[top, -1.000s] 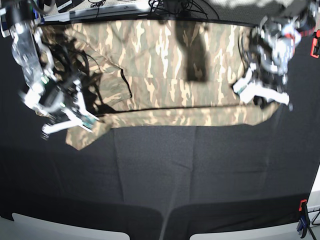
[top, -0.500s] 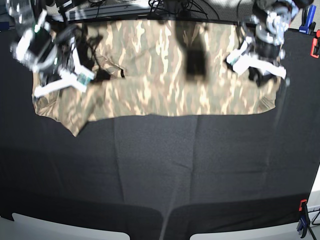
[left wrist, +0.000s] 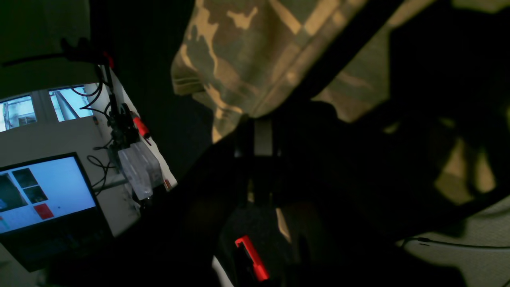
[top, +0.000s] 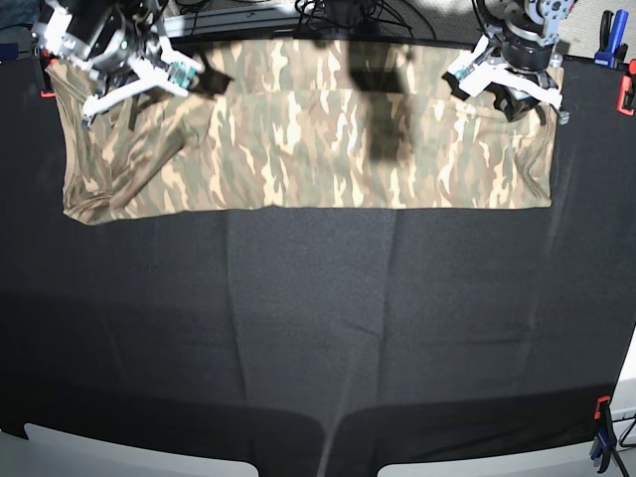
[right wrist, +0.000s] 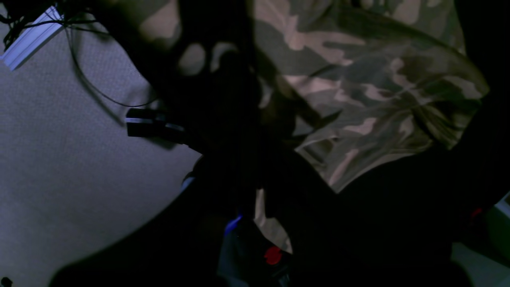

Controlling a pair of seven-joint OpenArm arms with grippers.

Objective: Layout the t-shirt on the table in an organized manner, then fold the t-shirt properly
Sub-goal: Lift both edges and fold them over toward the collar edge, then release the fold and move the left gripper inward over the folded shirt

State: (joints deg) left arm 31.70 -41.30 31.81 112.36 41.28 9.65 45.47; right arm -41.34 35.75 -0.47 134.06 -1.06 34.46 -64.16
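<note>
The camouflage t-shirt (top: 308, 149) lies as a wide flat band along the far edge of the black table (top: 318, 328), its near hem straight. In the base view my right gripper (top: 144, 87) is at the shirt's far-left corner and my left gripper (top: 502, 91) at its far-right corner. Both are shut on the fabric. In the left wrist view the t-shirt (left wrist: 239, 52) gathers to a pinch at the dark fingers (left wrist: 255, 135). The right wrist view shows the t-shirt (right wrist: 358, 99) draped around its shadowed fingers, a strip caught between them.
Cables (top: 338, 15) crowd the table's far edge. A red clamp (top: 626, 94) and a blue clamp (top: 606, 25) stand at the far right. Another clamp (top: 599, 437) is at the near right. A lit monitor (left wrist: 40, 195) sits beyond the table. A dark shadow (top: 383, 99) crosses the shirt.
Both grippers have carried the shirt's edge toward the far side of the table. The shirt was already stretched wide between them, and its near edge has drawn back toward the far side.
</note>
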